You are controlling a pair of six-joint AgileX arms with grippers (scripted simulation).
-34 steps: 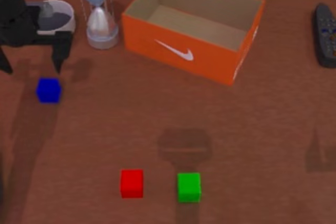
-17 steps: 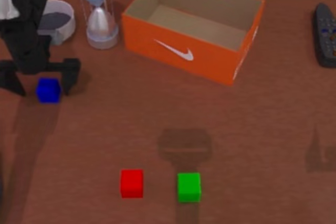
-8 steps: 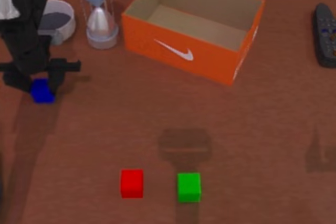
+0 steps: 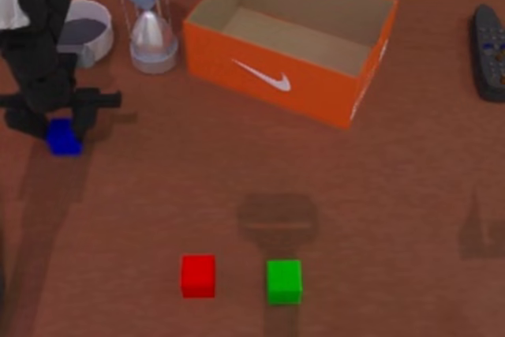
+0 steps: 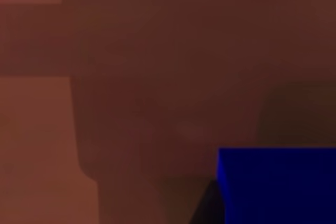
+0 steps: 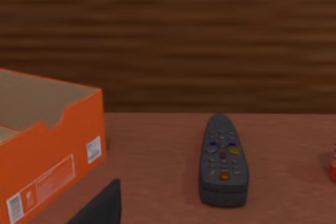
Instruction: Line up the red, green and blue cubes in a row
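The blue cube (image 4: 63,141) sits at the table's left side, and my left gripper (image 4: 59,124) is shut on it from above. In the left wrist view the blue cube (image 5: 278,187) fills one corner, pressed against a dark finger (image 5: 210,205). Near the front edge the red cube (image 4: 197,275) and the green cube (image 4: 283,281) stand side by side, a small gap apart. My right arm is out of the top view. In its wrist view one dark finger (image 6: 102,205) of the open right gripper shows far off to the side, holding nothing.
An open orange shoebox (image 4: 237,57) lies at the back middle. An hourglass (image 4: 148,17) and a white round container (image 4: 87,29) stand at the back left, close to my left arm. A grey remote (image 4: 489,53) lies at the right edge.
My left gripper came down from beside the white container onto the blue cube and shut on it, nudging the cube slightly left. Nothing has moved in the last half second.
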